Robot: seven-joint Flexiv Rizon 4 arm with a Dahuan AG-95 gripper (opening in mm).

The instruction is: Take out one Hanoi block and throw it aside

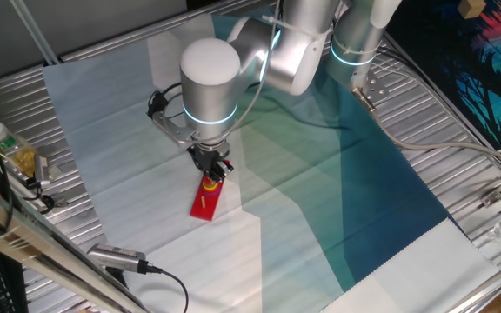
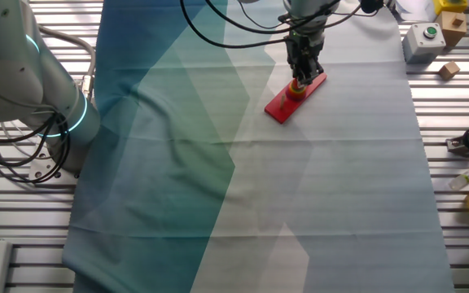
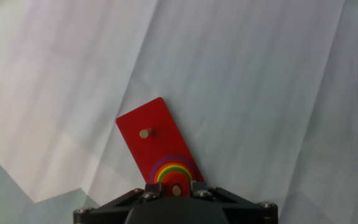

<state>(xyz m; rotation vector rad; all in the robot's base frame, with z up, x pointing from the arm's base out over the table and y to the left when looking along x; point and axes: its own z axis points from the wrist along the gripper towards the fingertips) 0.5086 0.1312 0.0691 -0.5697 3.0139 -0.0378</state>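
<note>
**Reaching for the top block on the near peg**

Hovering low over the middle of the board [image 1: 205, 203], the tool [image 1: 215, 173] sits directly above a stack of coloured rings, fingers pointing straight down so it can lift along the peg. In the hand view the stack [image 3: 176, 171] shows as concentric bands, purple outermost to red innermost, around a peg tip; the block [image 3: 168, 181] I take to be that small red centre disc, on top of the stack and not yet lifted. The fingers [image 3: 153, 186] flank the peg on either side, close to the stack. Whether they grip anything or stand apart: cannot tell, tips hidden by the tool body.

Second peg [image 3: 145, 133] is bare. Board lies flat on the cloth-covered surface [image 2: 357, 163].
</note>
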